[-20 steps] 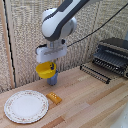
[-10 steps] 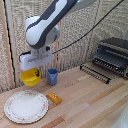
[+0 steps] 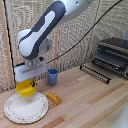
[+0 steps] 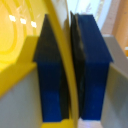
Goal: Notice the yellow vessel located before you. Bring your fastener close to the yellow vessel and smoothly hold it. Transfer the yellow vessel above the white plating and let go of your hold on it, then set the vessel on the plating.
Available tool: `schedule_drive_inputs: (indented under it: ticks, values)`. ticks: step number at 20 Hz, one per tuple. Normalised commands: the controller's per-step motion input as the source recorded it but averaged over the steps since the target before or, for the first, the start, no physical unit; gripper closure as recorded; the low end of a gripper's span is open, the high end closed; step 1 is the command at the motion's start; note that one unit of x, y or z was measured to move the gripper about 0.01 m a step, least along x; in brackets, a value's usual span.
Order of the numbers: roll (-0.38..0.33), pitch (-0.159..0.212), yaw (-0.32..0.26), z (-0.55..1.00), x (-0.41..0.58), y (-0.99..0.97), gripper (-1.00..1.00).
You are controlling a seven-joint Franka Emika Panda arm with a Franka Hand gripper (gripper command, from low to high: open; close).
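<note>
The yellow bowl (image 3: 26, 89) hangs just above the far part of the white plate (image 3: 20, 114), held by its rim; whether it touches the plate I cannot tell. My gripper (image 3: 32, 81), a white boxy head on a thick white arm, is shut on the bowl's rim. In the wrist view the two dark-blue fingers (image 4: 92, 65) clamp the thin yellow rim (image 4: 65, 60) between them, with the bowl's inside (image 4: 17, 35) to one side.
A blue cup (image 3: 52, 76) stands just behind the plate, toward the exterior view's right. A small orange-yellow block (image 3: 53, 98) lies beside the plate's rim. A black toaster oven (image 3: 112, 55) with a pulled-out rack (image 3: 95, 73) stands at the far right. The wooden table (image 3: 90, 107) carries everything.
The arm has carried the bowl toward the exterior view's left and down, from near the blue cup to over the white plate. The grip on the rim is unchanged.
</note>
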Motion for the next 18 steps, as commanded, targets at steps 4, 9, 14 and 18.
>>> schedule_drive_inputs:
  ticks: [4,9,14,18]
  values:
    - [-0.043,0.0,0.095,-0.37,0.014,0.25,-1.0]
    - [-0.017,-0.017,0.085,-0.32,0.13,0.13,-1.0]
    - [0.01,0.022,0.057,0.11,0.147,-0.05,-1.0]
    - [0.047,0.027,0.027,0.86,0.129,-0.21,-1.0]
